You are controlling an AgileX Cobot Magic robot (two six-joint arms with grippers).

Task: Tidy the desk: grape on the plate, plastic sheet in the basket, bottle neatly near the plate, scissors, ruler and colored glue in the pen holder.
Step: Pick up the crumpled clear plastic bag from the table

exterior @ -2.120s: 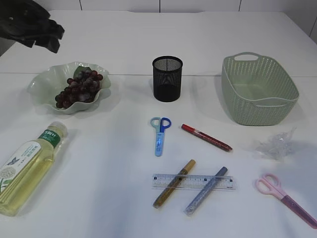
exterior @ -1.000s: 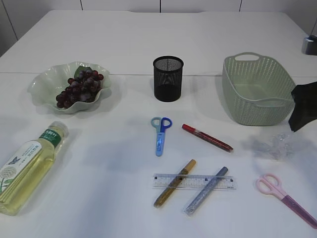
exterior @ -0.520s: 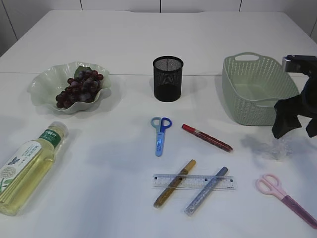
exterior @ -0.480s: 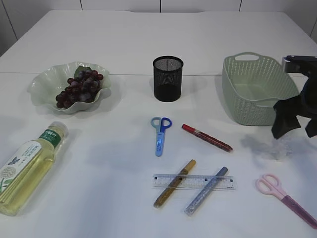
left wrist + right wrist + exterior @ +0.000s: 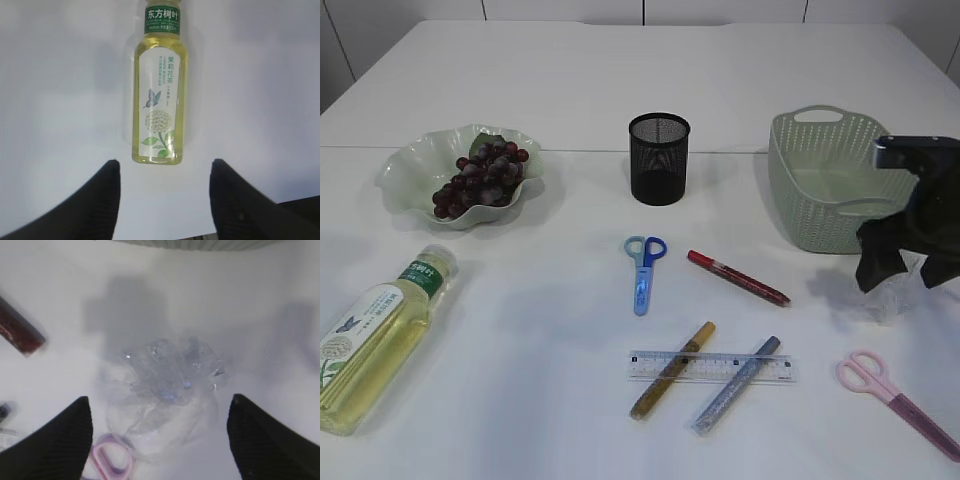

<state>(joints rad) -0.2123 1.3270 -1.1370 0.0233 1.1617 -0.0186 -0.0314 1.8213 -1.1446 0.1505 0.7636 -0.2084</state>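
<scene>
Exterior view: the right tool hangs spread wide over the crumpled clear plastic sheet on the white table, beside the pale green woven basket.

Left wrist view: the left tool stands open and empty above the lying bottle of yellow tea.

Right wrist view: the sheet lies between the wide black fingers, untouched.

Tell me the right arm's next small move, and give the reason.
Probably lower straight down and close. The right gripper is open, its fingers either side of the crumpled plastic sheet, which lies on the table not yet gripped. The basket stands just behind it.
</scene>
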